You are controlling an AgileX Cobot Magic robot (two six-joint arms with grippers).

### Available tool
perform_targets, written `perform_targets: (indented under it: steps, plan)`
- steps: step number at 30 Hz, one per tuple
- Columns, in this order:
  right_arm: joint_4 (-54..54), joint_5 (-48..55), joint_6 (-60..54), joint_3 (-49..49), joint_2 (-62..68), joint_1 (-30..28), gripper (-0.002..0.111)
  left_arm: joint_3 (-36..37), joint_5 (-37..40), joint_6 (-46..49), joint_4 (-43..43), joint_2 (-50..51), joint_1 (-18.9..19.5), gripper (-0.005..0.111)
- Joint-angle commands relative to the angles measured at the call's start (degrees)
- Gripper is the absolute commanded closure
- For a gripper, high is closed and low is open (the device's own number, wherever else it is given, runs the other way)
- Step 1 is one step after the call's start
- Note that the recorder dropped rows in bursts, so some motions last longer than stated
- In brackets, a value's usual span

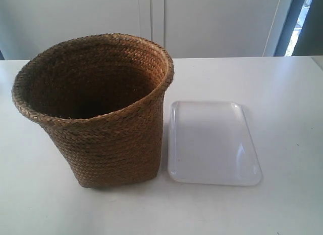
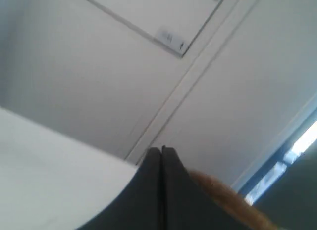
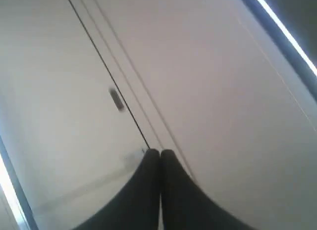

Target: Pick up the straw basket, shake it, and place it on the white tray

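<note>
We are seeing the left jaws and the right jaws both pressed together, holding nothing. The basket [image 1: 108,139] is standing upright on the table [image 1: 282,204], mouth up, with the tray [image 1: 212,144] just beside it. A brown blur [image 2: 225,193], probably its rim, is showing just beside the left jaws only, so we are judging the left arm nearer.

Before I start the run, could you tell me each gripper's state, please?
Left gripper: closed, holding nothing.
Right gripper: closed, holding nothing.
</note>
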Motion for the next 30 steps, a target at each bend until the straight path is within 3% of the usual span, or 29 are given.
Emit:
perform_targets:
  steps: [1, 8, 12, 18, 26, 30]
  plan:
    - [-15.8, 26.3, -0.9, -12.5, 19.4, -0.4, 0.108, -12.3, 22.0, 11.7, 1.5, 13.7, -0.1, 0.107]
    - [-11.9, 48.5, -13.4, -27.2, 42.3, 2.7, 0.108, -24.1, 38.0, 20.7, 3.7, 30.2, -0.1, 0.107]
    - [-5.7, 59.4, -23.3, -35.9, 52.2, 5.9, 0.108, -28.8, 43.2, 20.7, 6.1, 39.3, -0.1, 0.107]
    - [-3.2, 70.0, -26.4, -48.4, 59.7, 9.9, 0.108, -36.6, 47.0, 20.7, 9.2, 47.8, -0.1, 0.106]
    - [-3.0, 89.6, -26.4, -70.5, 69.3, 12.7, 0.108, -54.9, 60.4, 22.6, 7.3, 55.7, -0.1, 0.071]
    - [1.2, 91.1, -26.4, -77.6, 74.2, 14.8, 0.106, -61.1, 65.0, 23.4, 4.1, 60.2, -0.1, 0.068]
